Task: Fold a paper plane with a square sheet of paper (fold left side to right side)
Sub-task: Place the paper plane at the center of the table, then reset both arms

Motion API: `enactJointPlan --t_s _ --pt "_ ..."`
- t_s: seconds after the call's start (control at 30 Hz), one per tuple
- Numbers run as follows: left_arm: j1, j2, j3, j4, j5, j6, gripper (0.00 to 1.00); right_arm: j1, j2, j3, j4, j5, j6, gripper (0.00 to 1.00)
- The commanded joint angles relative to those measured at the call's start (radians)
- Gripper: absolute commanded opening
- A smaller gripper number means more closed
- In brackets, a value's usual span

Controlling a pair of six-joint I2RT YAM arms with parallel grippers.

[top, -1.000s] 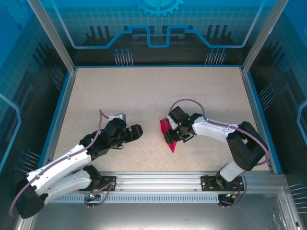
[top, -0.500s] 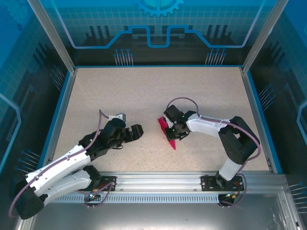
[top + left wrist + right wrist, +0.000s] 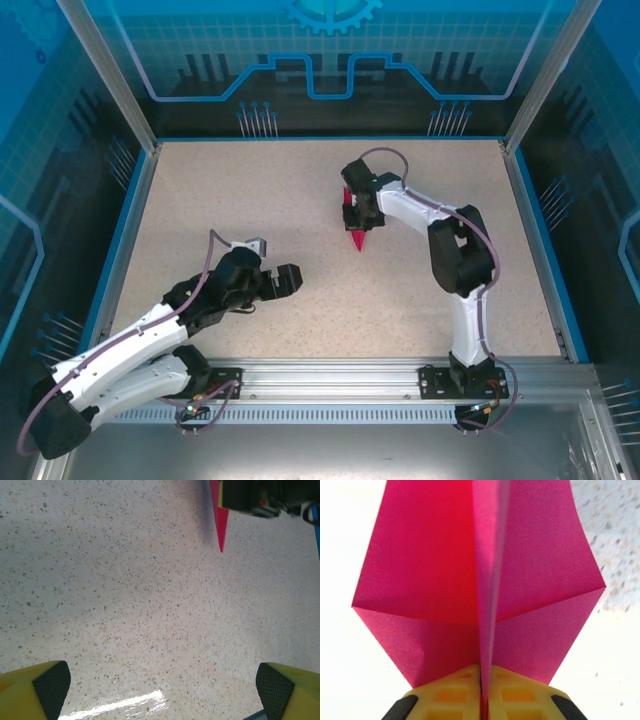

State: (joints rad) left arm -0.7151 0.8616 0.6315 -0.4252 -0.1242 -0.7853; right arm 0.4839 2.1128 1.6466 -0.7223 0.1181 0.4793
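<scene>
- The left gripper [image 3: 283,279] sits well above the table [image 3: 230,190] at the near left. Its fingers [image 3: 50,685] are spread wide with nothing between them. I judge it is parked aside to leave the other arm room.
- The paper plane [image 3: 357,240] is right of centre in the far half, wings flaring either side of its keel. Its long axis runs far to near, nose toward the near edge. I cannot tell whether it touches the table.
- The right gripper [image 3: 482,692] is clenched on the centre crease from the tail end, carrying the plane along.
</scene>
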Motion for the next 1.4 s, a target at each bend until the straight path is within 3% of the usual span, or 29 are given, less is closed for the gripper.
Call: enactJointPlan --t_s 0.0,0.43,0.73,1.03,1.17,1.23,1.37 --pt "0.008 -0.018 0.011 -0.026 0.02 0.021 0.99 -0.019 0.083 0.108 -0.109 0.018 0.056 0.1" --pt "0.007 0.002 0.022 -0.04 0.003 0.027 0.99 -0.013 0.175 0.176 -0.14 0.02 0.051 0.13" --pt "0.033 0.043 0.061 -0.075 -0.016 0.047 0.99 -0.002 0.116 0.158 -0.154 0.043 0.02 0.26" --pt "0.152 0.085 0.112 -0.071 0.051 0.103 0.99 0.013 -0.066 0.096 -0.194 0.075 -0.015 0.41" --pt "0.23 0.102 0.134 -0.07 0.06 0.155 0.99 0.009 -0.232 -0.008 -0.155 0.106 -0.044 0.5" --pt "0.277 0.1 0.134 -0.061 0.039 0.185 0.99 -0.001 -0.342 -0.092 -0.099 0.117 -0.069 0.57" --pt "0.368 0.085 0.103 -0.02 -0.127 0.245 0.99 -0.05 -0.587 -0.289 0.027 0.148 -0.129 0.73"
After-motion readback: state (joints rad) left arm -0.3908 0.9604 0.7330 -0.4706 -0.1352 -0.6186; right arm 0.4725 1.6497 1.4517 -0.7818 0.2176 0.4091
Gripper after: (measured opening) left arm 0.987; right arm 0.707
